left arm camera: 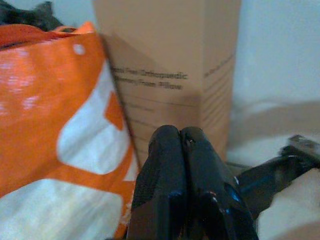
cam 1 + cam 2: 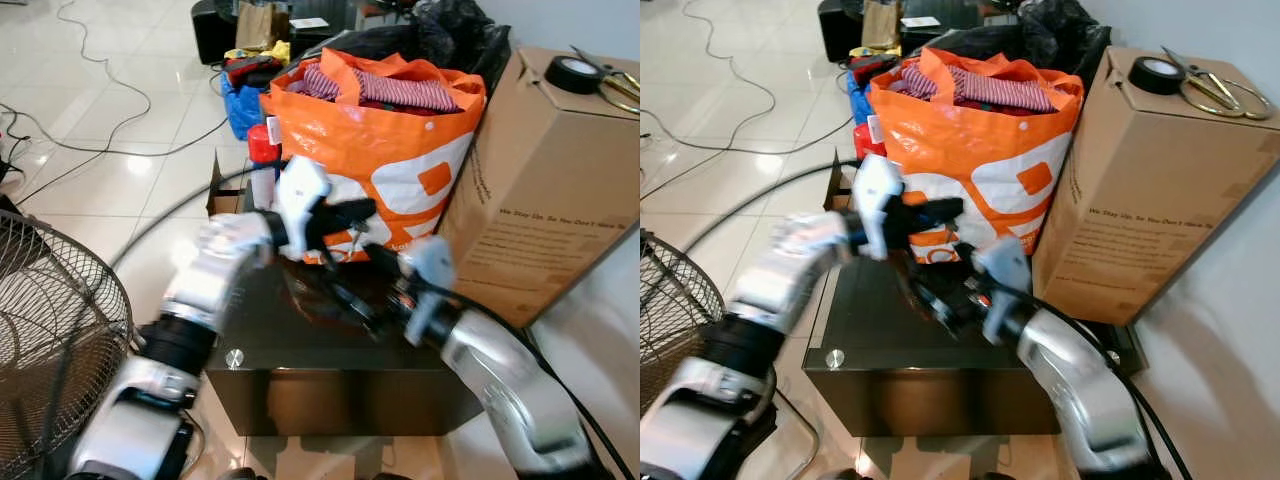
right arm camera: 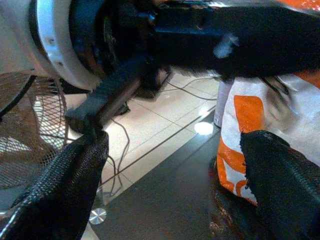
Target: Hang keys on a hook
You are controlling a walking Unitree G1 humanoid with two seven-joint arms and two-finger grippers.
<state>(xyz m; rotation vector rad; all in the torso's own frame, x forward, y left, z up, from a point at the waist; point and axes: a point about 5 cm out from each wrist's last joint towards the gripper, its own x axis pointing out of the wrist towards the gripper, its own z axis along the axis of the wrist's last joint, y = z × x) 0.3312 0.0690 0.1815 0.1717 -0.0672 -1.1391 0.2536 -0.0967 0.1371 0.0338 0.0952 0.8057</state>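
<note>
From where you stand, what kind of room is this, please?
Probably a lived-in home, perhaps a storage corner: an orange bag stuffed with clothes, a cardboard box against the wall, a standing fan and loose cables on the tiled floor.

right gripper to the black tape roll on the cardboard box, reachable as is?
Probably not. The right gripper sits over the dark table, while the tape roll lies atop the tall cardboard box, well above it.
</note>
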